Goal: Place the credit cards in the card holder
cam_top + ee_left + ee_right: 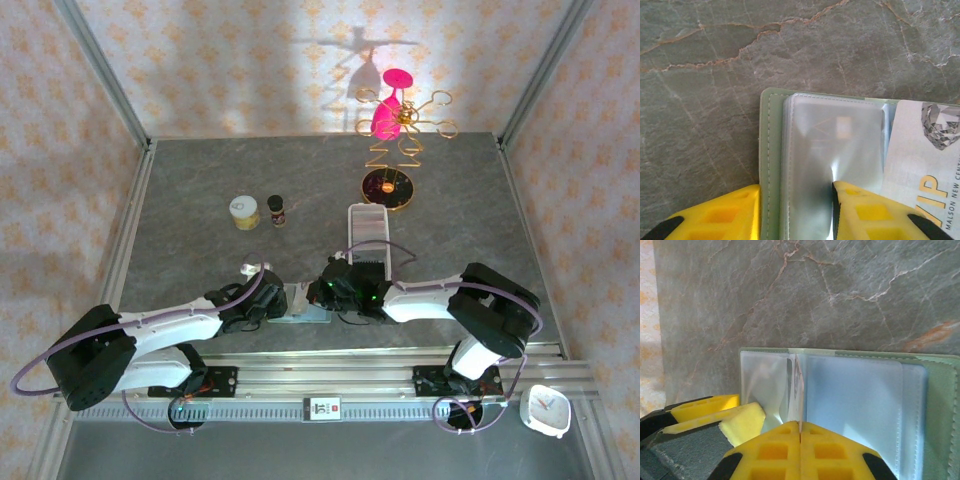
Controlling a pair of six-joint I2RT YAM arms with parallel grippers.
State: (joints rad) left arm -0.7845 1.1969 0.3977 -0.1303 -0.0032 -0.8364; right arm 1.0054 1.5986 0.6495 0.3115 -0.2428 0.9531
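The right pincer (800,426) is closest to its wrist lens. Its two yellow fingers are clenched flat together on a credit card (922,165), which shows there only as a thin edge rising from between the tips. That edge stands over the middle fold of the card holder (937,405), among the clear plastic sleeves; whether it is inside a sleeve or only touches one I cannot tell. The holder lies opened flat, sleeves upward and sage-green border around them, close to the near edge of the surface (200,190) and about midway along it. Both arms reach in to it, one from each side. From the left wrist the card is a pale, tilted rectangle printed with a diamond and the letters VIP, over the holder's right-hand part. The left pincer (796,186) has its jaws apart: one yellow finger sits just outside the holder's green stitched edge, and the other sits on the sleeves, where the plastic creases and glints at its tip. Whether this is a grasp on the holder's left leaf or merely a press upon it I cannot tell. Just beyond the holder, toward the middle of the surface, a long white tray (367,232) lies with its length pointing at the far edge. Left of it, well apart, a small yellowish jar (243,212) and a small dark bottle (277,210) stand near each other. Nearer the far edge, beyond the tray, a gold wire stand (392,160) on a dark round base carries something bright pink.
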